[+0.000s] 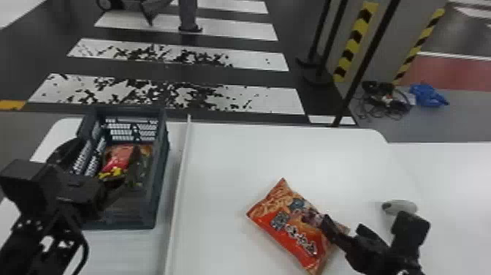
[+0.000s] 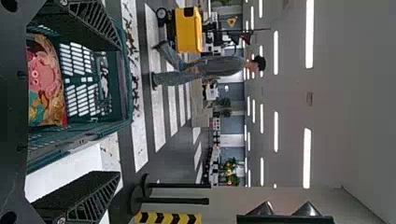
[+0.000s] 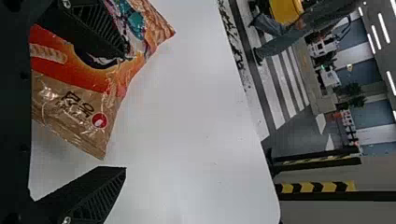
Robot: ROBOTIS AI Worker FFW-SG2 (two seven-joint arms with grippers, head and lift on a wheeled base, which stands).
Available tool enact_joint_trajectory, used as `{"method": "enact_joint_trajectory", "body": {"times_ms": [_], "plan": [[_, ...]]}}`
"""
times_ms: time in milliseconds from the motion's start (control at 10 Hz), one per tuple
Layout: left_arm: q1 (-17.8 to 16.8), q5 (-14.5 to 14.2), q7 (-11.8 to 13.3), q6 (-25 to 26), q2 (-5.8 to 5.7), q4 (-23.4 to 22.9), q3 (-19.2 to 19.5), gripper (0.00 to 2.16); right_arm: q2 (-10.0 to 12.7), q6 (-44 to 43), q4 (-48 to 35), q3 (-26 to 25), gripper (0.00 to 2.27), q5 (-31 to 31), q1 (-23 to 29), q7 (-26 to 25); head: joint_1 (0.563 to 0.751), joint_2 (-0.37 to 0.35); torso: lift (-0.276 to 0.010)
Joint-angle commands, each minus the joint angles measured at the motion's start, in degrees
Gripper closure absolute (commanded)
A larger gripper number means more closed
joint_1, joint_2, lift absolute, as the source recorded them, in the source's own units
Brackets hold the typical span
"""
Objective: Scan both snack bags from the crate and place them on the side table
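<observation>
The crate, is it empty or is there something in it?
Not empty: at least one snack bag lies inside the crate, its red packaging visible through the open top.

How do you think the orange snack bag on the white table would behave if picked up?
The snack bag looks puffed and its film wrinkles near one end, so it would probably give when squeezed. The shiny wrapper may be slippery. Lying flat, it seems unlikely to roll.

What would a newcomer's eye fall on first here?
Probably the bright orange-and-red snack bag on the white table, with one finger of the open right claw over it. Next, the dark crate on the robot's left, a red packet inside.
</observation>
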State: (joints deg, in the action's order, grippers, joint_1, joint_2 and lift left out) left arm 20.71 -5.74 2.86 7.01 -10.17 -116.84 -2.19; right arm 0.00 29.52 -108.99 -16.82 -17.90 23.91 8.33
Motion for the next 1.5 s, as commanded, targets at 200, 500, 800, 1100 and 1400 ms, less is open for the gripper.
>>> {"method": "enact_joint_trajectory", "body": {"times_ms": [200, 500, 800, 1100, 1400], "plan": [[0.2, -0.2, 0.5, 0.2, -0.03, 0.3, -0.3, 0.04, 0.1, 9.5, 0.1, -2.6, 0.05, -3.9, -2.1, 2.3, 0.695, -0.133, -0.098], [0.2, -0.2, 0.6, 0.2, -0.11, 0.6, -0.5, 0.04, 0.1, 15.3, 0.4, -4.7, 0.05, -6.0, -4.0, 3.2, 0.695, -0.134, -0.098], [0.2, -0.3, 0.6, 0.2, -0.38, 0.6, -0.6, 0.04, 0.1, 20.4, 3.4, -8.0, 0.25, -8.5, -6.9, 6.0, 0.695, -0.133, -0.098], [0.2, -0.6, 0.6, 0.2, -0.46, 0.9, -0.6, 0.04, 0.1, 28.3, 7.7, -12.5, 1.91, -10.3, -10.7, 12.7, 0.695, -0.125, -0.098], [0.2, -0.6, 0.5, 0.2, -0.38, 1.4, -0.7, 0.04, 0.1, 27.9, 7.3, -13.5, 2.24, -11.2, -10.3, 15.4, 0.695, -0.121, -0.098]]}}
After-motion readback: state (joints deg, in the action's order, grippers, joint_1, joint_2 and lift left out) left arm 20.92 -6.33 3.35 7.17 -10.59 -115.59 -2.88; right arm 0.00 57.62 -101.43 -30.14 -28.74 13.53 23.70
